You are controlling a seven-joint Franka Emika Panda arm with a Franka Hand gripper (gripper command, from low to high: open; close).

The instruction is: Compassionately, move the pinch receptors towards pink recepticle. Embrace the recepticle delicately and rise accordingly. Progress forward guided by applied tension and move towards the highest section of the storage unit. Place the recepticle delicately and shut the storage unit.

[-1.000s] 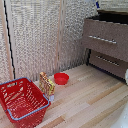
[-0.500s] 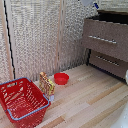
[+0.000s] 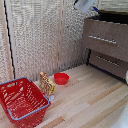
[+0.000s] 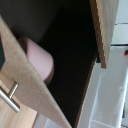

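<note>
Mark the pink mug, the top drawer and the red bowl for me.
pink mug (image 4: 41,61), wrist view, rounded side.
top drawer (image 3: 107,31), exterior view, front panel.
red bowl (image 3: 61,78), exterior view, inside of the bowl.

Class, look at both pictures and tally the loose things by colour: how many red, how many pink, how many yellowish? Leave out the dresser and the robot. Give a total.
Red: 2, the wire basket and the bowl
Pink: 1, the mug inside the open top drawer
Yellowish: 1, a small box beside the basket
Total: 4
</note>
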